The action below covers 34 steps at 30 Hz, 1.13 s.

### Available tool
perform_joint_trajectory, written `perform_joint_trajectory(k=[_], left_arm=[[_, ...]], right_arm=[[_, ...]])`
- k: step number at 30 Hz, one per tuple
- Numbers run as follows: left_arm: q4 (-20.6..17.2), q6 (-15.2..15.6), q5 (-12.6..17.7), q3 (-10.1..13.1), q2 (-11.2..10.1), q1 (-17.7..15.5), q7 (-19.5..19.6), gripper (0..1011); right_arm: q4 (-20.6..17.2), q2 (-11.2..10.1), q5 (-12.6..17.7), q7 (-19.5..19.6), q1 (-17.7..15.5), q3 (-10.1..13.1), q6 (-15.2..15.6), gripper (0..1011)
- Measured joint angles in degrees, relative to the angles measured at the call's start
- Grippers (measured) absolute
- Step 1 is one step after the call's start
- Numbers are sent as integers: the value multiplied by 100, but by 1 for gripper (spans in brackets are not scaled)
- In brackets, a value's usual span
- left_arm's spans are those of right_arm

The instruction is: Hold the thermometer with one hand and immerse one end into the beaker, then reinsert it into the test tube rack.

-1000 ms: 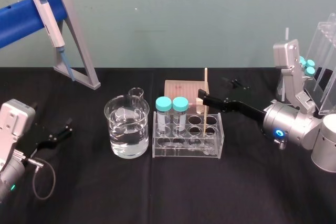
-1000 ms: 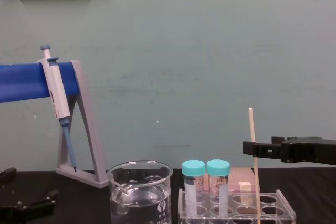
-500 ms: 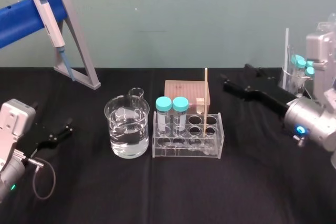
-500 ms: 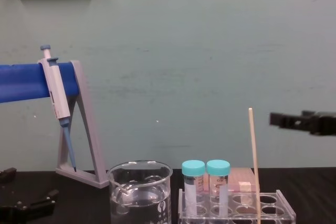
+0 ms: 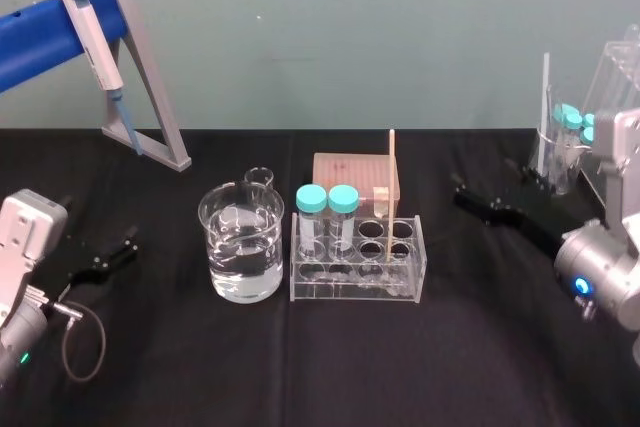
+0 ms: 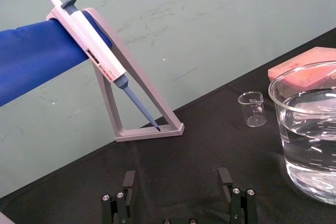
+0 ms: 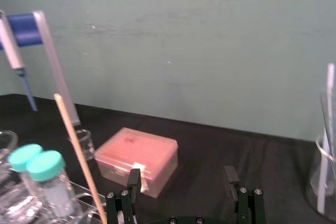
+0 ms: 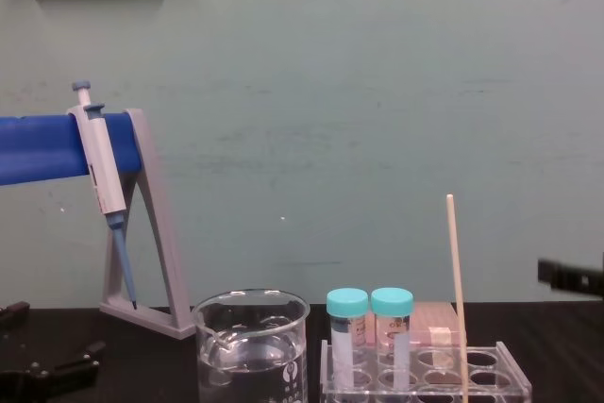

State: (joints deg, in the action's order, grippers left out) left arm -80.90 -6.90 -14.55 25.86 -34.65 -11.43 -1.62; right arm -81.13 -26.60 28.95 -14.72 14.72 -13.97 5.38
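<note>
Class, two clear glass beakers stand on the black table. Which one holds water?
The large clear glass beaker left of the clear acrylic test tube rack, partly full; the tiny glass beaker behind it is empty.

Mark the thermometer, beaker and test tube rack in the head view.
thermometer (image 5: 391,182): head view, middle of the pale shaft.
beaker (image 5: 241,265): head view, front glass wall.
test tube rack (image 5: 400,285): head view, clear front wall.

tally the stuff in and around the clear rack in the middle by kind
beakers: 2 (big beaker, small beaker)
teal-capped tubes: 2
thermometer: 1
test tube rack: 1
pink box: 1
total: 7
</note>
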Motion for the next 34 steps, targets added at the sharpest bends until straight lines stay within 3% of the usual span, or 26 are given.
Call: perform_joint_trajectory(k=[7,15,34], left_arm=[[0,0,0,0,0,0,0,1004],[0,0,0,0,0,0,0,1004],[0,0,0,0,0,0,0,1004]], right_arm=[[567,392,-439,299,-12,-91,-534,1002],[853,698,-817,722,3,-55,-898,1002],[879,765,-908,782,5,-1,-947,1002]])
